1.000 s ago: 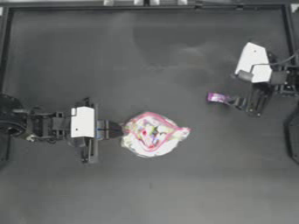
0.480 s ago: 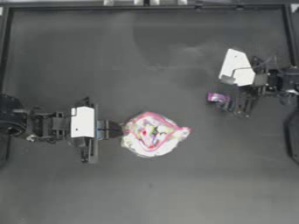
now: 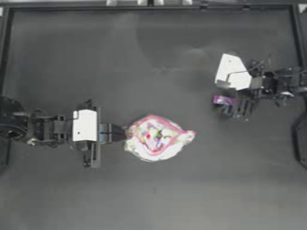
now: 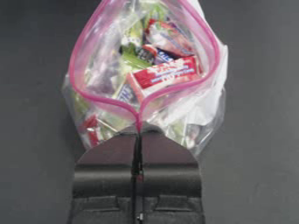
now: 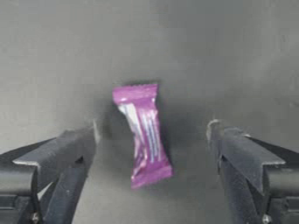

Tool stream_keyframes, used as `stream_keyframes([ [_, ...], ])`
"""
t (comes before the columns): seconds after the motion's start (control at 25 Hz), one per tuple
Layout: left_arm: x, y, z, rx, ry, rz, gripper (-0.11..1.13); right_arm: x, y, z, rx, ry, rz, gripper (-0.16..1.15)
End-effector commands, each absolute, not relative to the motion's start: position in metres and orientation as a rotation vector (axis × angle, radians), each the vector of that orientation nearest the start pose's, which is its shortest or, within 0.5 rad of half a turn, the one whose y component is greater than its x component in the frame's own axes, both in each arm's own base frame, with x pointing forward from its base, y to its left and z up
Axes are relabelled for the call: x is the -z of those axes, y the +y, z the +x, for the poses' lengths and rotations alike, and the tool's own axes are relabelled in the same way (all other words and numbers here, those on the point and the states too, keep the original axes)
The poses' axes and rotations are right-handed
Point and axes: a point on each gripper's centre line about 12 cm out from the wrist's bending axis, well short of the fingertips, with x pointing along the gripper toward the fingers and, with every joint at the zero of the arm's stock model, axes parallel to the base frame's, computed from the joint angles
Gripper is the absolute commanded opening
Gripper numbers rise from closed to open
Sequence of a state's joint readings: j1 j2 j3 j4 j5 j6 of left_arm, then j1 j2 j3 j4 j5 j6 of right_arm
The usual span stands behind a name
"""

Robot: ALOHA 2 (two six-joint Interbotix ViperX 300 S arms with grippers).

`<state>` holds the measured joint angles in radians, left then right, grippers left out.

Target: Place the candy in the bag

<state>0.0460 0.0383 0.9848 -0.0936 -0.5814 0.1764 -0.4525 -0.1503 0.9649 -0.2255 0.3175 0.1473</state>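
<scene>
Right end effector (image 5: pixel 153 144) spread wide, straddling the pink-wrapped candy (image 5: pixel 143 133) lying on the table (image 3: pixel 150 197) near its right edge, ready to pinch. Left end effector (image 4: pixel 139 144) clenched on the zip bag (image 3: pixel 157 138) rim mid-table, mouth gaping to receive.

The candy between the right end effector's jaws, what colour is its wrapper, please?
The candy is shiny magenta-purple with a pale streak down its middle; the right wrist view shows it best.
</scene>
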Motion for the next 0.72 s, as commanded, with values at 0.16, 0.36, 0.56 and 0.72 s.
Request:
stream_keyframes([
  [0.16,-0.13,0.021,0.339,-0.075,0.404,0.099,0.04,-0.109,-0.13,0.248,0.427,1.12,0.161,1.01],
  [0.36,-0.129,0.021,0.339,-0.075,0.407,0.099,0.04,-0.104,-0.129,0.248,0.425,1.138,0.172,1.0],
  [0.56,-0.129,0.021,0.339,-0.075,0.407,0.099,0.04,-0.103,-0.128,0.247,0.415,1.15,0.173,0.87],
  [0.72,-0.129,0.021,0.339,-0.075,0.407,0.099,0.04,-0.1,-0.128,0.246,0.404,1.167,0.183,0.72],
])
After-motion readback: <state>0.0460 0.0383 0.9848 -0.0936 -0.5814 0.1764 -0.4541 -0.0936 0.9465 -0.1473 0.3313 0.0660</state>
